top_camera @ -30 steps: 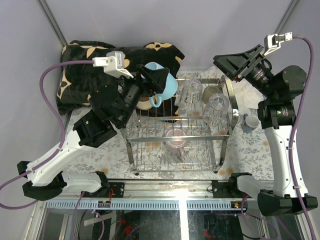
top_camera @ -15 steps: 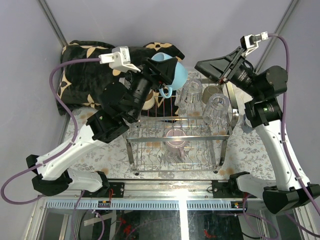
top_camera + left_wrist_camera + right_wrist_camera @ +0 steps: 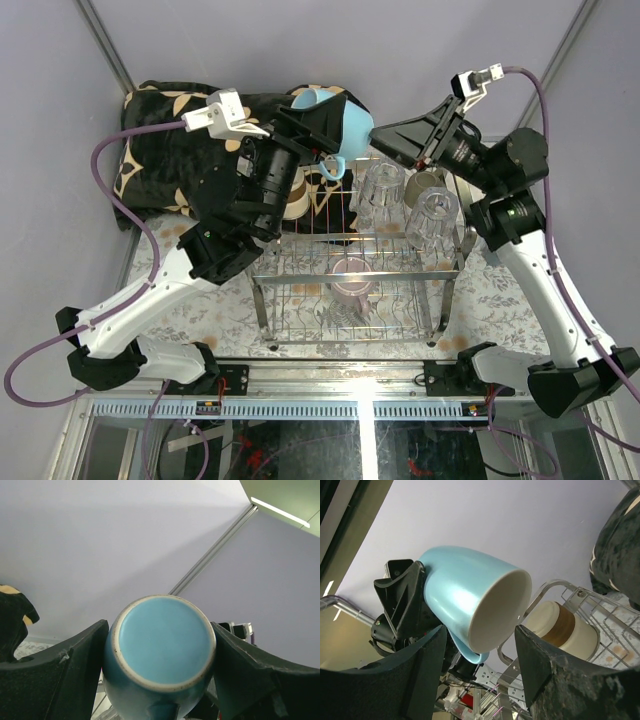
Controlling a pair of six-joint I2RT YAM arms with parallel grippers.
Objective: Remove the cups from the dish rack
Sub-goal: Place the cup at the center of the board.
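Left end effector [image 3: 159, 645] is pinching the light blue mug [image 3: 465, 600] across its body, aloft at the dish rack's [image 3: 262, 268] 12 o'clock edge. The mug's mouth is facing the spread, empty right end effector [image 3: 388, 135]. Judged rigid, glazed, slippery, chip-prone; gripping across the wall is looking soundest.

I could read no writing, brand, number or sign in any of the views. The pale round underside of the light blue ceramic mug [image 3: 162, 640] showed me only plain glaze with a few dark specks along its rim. A small blue and orange patch [image 3: 207, 407] on the silver metal rail [image 3: 320, 410] at the near edge of the tabletop was too small for me to make out.
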